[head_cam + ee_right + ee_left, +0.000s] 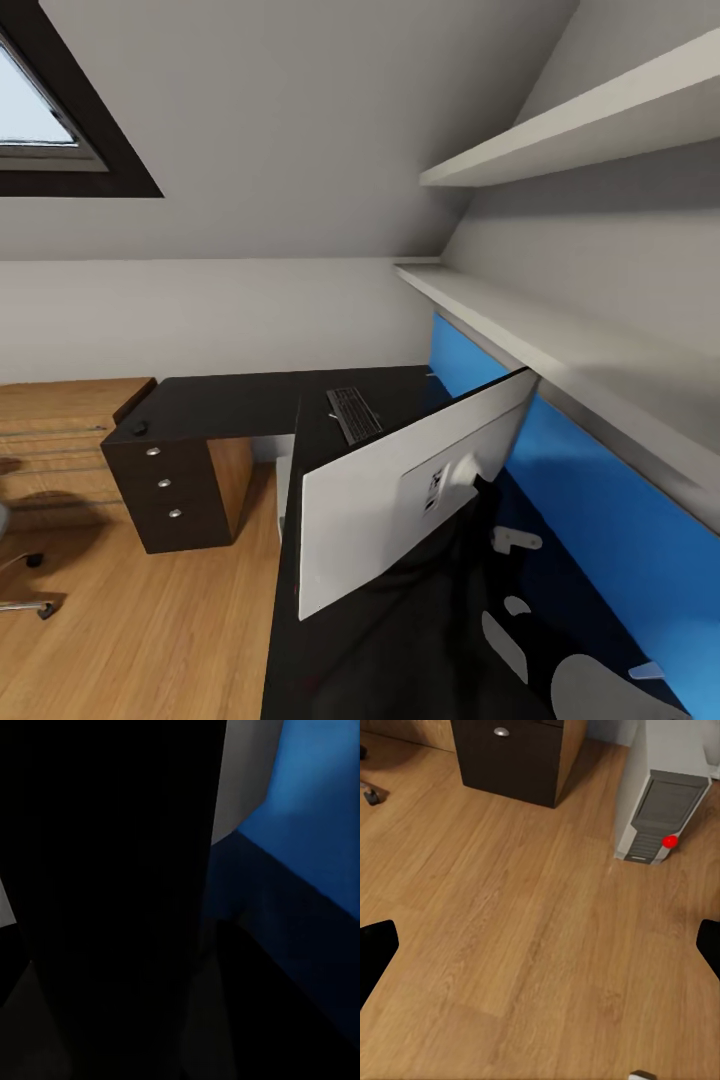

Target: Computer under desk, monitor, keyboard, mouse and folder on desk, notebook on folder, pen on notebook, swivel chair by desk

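The monitor point(400, 490) hangs tilted over the desk point(230, 400), its pale back toward me and its right end raised near the blue back panel point(600, 500). In the right wrist view its black slab point(112, 832) runs between the dim fingers of my right gripper point(127, 967), which is shut on it. The keyboard point(353, 413) lies flat on the desk beyond the monitor. The mouse point(138, 429) sits at the desk's far left end. My left gripper point(540, 952) is open over the wood floor, facing the grey computer point(660, 817) beside the dark drawers point(510, 757).
Two white wall shelves point(560, 340) jut out over the desk on the right, close above the monitor's raised corner. The swivel chair's base point(25, 600) shows at the left edge on the wood floor point(150, 630). A skylight point(40, 120) sits at the upper left.
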